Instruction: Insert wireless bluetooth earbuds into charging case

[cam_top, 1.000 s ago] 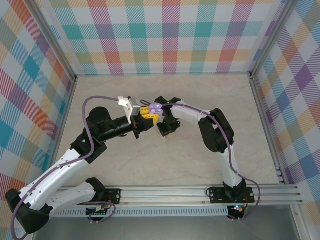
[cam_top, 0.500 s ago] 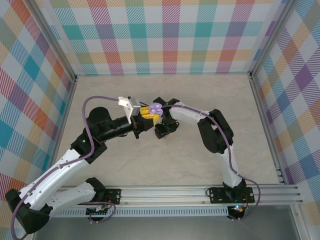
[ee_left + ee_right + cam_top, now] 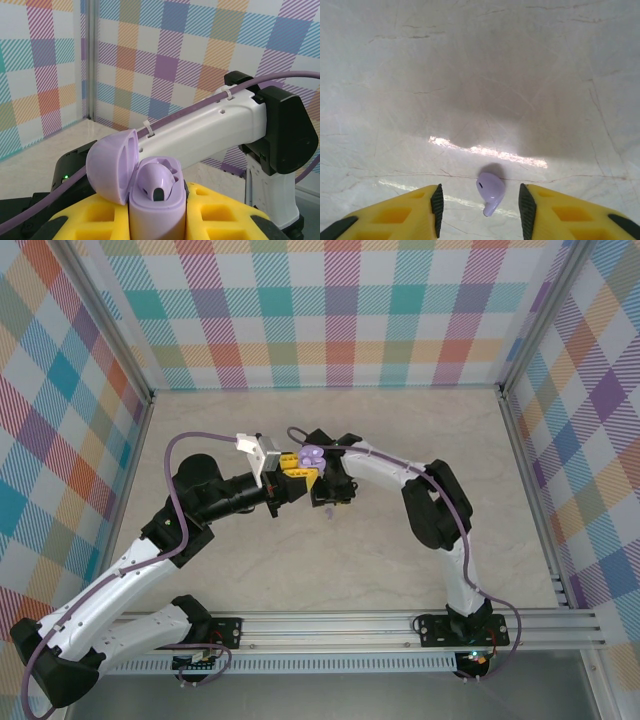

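Holding one earbud [image 3: 155,181], one case [image 3: 156,220]; second earbud [image 3: 491,192] loose.

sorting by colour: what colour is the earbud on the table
Lilac earbud, best in right wrist view.

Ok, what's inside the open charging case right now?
One lilac earbud sits in the charging case; the rest of its inside is hidden by bud and wall.

The charging case [image 3: 155,212] is cropped by the left wrist view's bottom edge, the fingers [image 3: 395,217] of the right gripper [image 3: 479,214] likewise in theirs, and the loose earbud [image 3: 328,511] is shown too small from above for detail.
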Controlling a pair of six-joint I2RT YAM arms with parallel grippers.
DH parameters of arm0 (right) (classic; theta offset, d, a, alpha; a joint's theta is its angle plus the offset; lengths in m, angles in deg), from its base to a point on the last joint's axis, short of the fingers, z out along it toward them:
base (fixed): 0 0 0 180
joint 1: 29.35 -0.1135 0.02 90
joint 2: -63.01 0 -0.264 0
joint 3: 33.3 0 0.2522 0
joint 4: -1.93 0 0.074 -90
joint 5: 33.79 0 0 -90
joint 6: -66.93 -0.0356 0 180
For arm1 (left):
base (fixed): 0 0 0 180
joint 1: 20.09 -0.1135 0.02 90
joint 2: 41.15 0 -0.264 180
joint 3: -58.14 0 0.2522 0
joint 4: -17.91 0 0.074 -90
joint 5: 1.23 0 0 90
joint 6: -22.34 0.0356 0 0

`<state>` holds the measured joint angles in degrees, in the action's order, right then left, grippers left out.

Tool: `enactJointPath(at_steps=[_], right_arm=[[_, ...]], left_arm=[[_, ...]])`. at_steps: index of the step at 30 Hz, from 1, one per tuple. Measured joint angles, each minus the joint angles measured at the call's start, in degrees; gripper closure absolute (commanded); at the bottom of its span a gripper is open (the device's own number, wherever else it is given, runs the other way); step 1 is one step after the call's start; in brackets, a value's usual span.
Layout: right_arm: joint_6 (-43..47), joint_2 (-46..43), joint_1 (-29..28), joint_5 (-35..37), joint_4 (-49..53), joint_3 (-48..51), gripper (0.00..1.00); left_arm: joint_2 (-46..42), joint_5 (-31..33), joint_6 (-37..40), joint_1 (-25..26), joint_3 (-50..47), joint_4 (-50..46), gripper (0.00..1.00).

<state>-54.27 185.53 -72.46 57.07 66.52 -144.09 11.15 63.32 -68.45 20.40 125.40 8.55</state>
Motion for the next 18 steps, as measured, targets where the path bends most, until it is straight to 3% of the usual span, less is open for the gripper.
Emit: enactJointPath(at_steps=[5, 18], right_arm=[[-4.68, 0.42, -0.72, 1.42, 2.69, -2.10, 0.68], [-7.41, 3.54, -1.31, 3.06, 5.46, -3.61, 0.67]], left_arm=[[0.00, 0.00, 0.00, 0.00, 0.00, 0.00, 0.94], [-0.02, 0.00, 0.00, 0.00, 0.00, 0.00, 0.94]])
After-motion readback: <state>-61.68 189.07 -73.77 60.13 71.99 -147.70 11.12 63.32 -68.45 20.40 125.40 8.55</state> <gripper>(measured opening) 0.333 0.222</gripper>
